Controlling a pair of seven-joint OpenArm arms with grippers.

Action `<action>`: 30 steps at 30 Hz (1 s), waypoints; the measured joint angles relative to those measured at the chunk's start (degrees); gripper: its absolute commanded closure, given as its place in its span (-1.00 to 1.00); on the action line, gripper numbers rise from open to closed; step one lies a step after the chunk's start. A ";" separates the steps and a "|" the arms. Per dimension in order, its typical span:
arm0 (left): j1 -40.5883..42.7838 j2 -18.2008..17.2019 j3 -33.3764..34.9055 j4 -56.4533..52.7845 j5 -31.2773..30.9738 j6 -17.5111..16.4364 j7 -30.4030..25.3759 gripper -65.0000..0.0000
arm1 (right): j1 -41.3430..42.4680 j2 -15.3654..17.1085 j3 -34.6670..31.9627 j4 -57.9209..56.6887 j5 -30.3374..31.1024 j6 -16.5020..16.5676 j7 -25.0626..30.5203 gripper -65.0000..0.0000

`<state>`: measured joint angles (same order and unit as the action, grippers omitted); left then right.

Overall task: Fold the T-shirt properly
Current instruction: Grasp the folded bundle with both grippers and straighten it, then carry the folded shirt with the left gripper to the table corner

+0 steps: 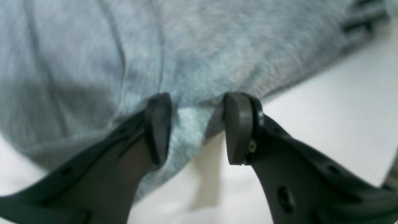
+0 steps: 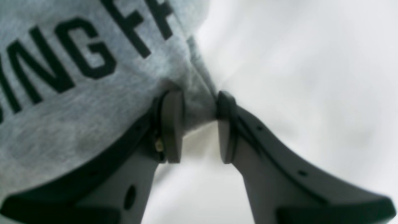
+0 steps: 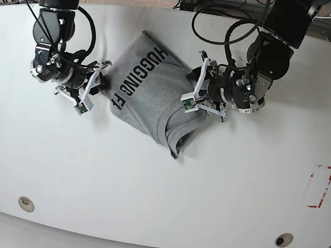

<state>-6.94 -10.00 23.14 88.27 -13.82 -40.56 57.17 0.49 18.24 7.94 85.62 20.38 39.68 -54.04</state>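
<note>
A large heather-grey cotton T-shirt (image 3: 151, 95) with bold black block lettering lies crumpled near the middle of the far half of the white table (image 3: 159, 183), its printed side up and one folded end pointing toward the table's near edge. The right end effector (image 2: 194, 124) meets the shirt at its edge beside the lettering; in the right wrist view its two dark fingers (image 2: 172, 124) stand a little apart with a bunched fold of grey fabric pinched between them, so it has hold of the shirt. The left end effector (image 1: 196, 124) sits at the opposite edge of the shirt; in the left wrist view its jaws stand somewhat wider, with a lifted tuck of the plain grey cloth between the pads (image 1: 238, 127) and both pads touching it. A red-marked white label (image 3: 320, 186) lies well apart, near the table's side edge.
</note>
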 measured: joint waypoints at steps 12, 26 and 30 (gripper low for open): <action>-4.09 -3.50 -6.64 1.79 1.77 0.63 1.60 0.20 | -8.74 -3.37 -11.19 14.60 -0.85 -0.09 -2.82 0.47; -0.09 2.21 -13.18 12.68 4.33 2.08 3.21 0.19 | -7.96 -9.99 -23.67 16.81 -0.26 -2.19 -4.07 0.47; 1.55 5.79 -12.94 12.83 4.79 10.82 3.19 0.19 | -7.96 -8.96 -23.26 18.69 -0.68 -2.27 -4.42 0.47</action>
<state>-5.39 -4.21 10.20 101.10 -9.04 -29.74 60.36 -7.46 9.28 -15.31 104.31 19.70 37.41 -58.46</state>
